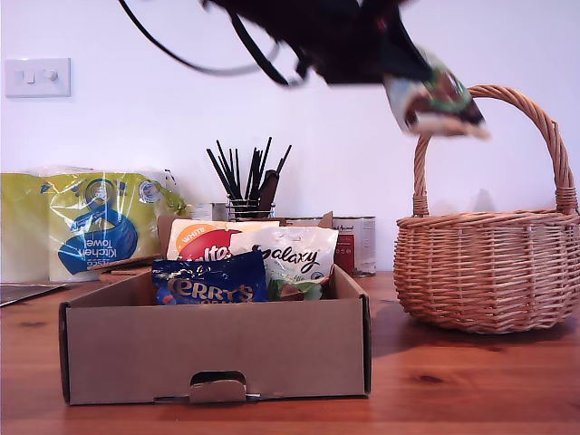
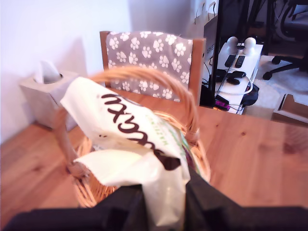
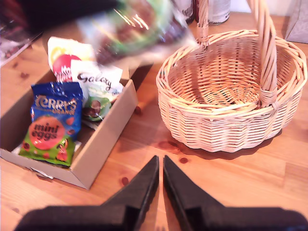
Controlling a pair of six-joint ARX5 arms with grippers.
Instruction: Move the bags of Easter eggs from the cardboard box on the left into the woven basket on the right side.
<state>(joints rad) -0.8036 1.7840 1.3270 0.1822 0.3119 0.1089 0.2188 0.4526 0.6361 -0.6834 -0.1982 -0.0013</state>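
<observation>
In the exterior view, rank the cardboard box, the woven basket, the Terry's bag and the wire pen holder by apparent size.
1. cardboard box, nearest the camera
2. woven basket
3. Terry's bag, partly hidden by the box wall
4. wire pen holder, furthest back, so unsure against the bag

The cardboard box (image 1: 217, 349) is plain brown. In it, the Terry's bag (image 3: 52, 122) is dark blue with an orange disc and green base, a Galaxy bag (image 1: 292, 258) is white with dark script and green print, and the Maltesers bag (image 1: 204, 243) is orange-white with a red disc. The woven basket (image 1: 489, 272) is tan wicker (handle too). The counter (image 1: 471, 381) is reddish knotted wood.
</observation>
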